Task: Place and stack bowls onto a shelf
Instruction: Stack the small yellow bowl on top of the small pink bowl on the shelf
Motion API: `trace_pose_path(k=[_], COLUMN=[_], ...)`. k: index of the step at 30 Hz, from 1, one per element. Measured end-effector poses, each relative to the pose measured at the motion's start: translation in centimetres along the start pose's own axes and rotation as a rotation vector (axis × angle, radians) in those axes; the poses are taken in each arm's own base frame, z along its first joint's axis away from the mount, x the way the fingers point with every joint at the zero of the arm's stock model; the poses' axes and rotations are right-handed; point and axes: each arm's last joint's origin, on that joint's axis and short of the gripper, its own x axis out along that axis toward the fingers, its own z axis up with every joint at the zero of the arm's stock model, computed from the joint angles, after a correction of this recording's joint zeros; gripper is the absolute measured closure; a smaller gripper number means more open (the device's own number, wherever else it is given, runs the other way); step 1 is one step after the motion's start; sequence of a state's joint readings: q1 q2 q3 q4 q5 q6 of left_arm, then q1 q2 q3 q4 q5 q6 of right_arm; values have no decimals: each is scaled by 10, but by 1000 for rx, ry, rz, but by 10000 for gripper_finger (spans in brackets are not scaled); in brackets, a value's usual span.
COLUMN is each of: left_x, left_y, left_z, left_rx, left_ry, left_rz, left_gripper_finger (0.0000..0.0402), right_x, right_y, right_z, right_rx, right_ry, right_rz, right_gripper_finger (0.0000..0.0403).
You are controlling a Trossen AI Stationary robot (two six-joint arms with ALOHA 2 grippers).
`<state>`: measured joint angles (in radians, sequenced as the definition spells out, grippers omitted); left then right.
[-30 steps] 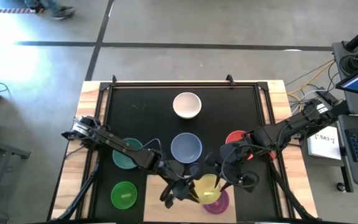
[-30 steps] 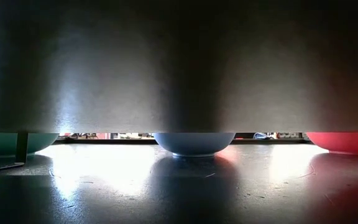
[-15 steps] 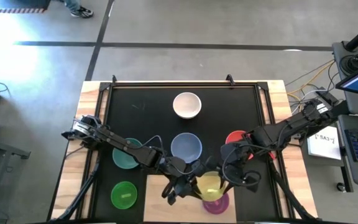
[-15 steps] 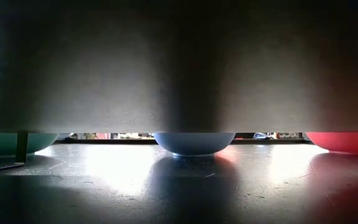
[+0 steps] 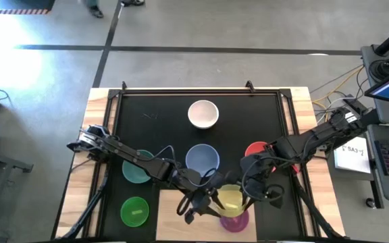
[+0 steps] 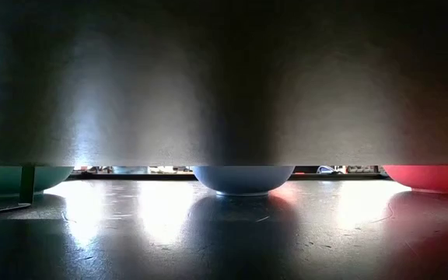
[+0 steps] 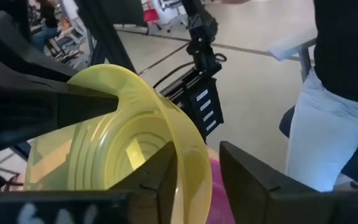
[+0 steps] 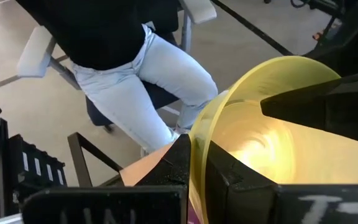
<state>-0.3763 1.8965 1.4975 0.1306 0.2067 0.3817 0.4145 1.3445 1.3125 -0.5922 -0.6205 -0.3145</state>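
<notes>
Both grippers meet at the translucent yellow bowl (image 5: 229, 200), a small round plastic bowl with ridged concentric rings inside, held over the magenta bowl (image 5: 238, 220) at the right end of the pale wooden shelf (image 5: 169, 217). The right gripper (image 5: 246, 198) pinches the yellow bowl's thin rim between its two dark fingers, one inside the bowl and one outside, as its wrist view shows. The left gripper (image 5: 211, 200) has its fingers parted on either side of the opposite rim, one finger (image 7: 160, 180) lying inside the bowl against the wall, the other (image 7: 260, 183) standing clear outside with a gap.

Beyond the yellow bowl, on the black mat (image 5: 154, 115), sits the smooth pale blue bowl (image 5: 202, 160), with the white bowl (image 5: 203, 113) farther back still. The teal bowl (image 5: 136, 169) lies to the yellow bowl's left, under the left arm, and the red bowl (image 5: 254, 152) to its right, partly hidden by the right arm. The bright green bowl (image 5: 135, 211) rests on the mat just left of the shelf. A seated person in pale jeans (image 8: 138, 68) shows beyond the table.
</notes>
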Motion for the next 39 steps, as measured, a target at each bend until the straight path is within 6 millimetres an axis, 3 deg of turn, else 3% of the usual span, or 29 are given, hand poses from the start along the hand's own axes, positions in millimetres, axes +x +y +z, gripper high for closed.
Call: trace_pose_path(k=[7, 10, 24, 33, 39], left_x=[0, -1, -8, -19, -29], left_y=[1, 7, 13, 19, 22], left_z=[0, 8, 20, 38, 50], left_rx=[-37, -22, -73, -96, -167], left_ry=[12, 21, 160, 273, 340], left_rz=[6, 92, 132, 96, 98], left_gripper_finger=[250, 243, 241, 241, 247], right_x=[-1, -1, -7, -8, 4], right_y=[1, 2, 4, 3, 1], right_z=[-2, -4, -7, -13, -14], right_rx=[106, 202, 517, 687, 728], right_ry=[17, 35, 67, 113, 127], right_rz=[5, 16, -27, -106, -102], right_gripper_finger=[395, 395, 395, 395, 395])
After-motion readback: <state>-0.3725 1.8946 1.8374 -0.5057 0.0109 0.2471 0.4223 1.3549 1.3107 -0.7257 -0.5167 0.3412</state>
